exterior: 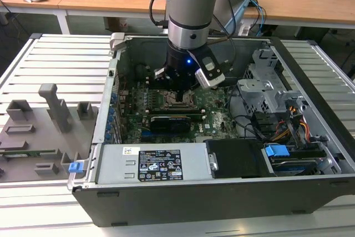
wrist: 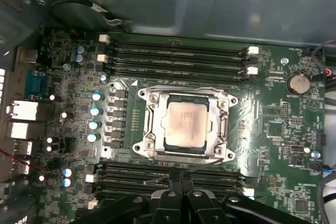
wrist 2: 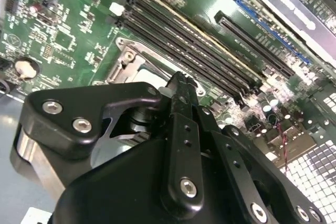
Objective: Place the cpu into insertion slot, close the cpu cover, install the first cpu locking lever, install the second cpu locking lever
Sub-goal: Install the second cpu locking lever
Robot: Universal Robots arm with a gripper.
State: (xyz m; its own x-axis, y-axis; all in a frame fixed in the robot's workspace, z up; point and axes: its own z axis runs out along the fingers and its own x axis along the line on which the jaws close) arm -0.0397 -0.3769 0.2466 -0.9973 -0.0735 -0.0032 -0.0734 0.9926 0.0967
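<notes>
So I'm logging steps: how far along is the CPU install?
The cpu already sits in the insertion slot, and the cpu cover looks lowered around it. The gripper hovers at the socket's edge near a thin lever wire. The locking levers don't look latched yet.

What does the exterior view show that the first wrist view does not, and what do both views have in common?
The exterior view alone shows the whole open black computer case, the arm above it, the grey slatted table and the blue drive tab.

The first wrist view alone shows the small square pale silver-beige cpu lying in the silver-rimmed insertion slot, with the thin silver metal cpu cover framing it.

Both show the green motherboard and the black gripper near the socket.
</notes>
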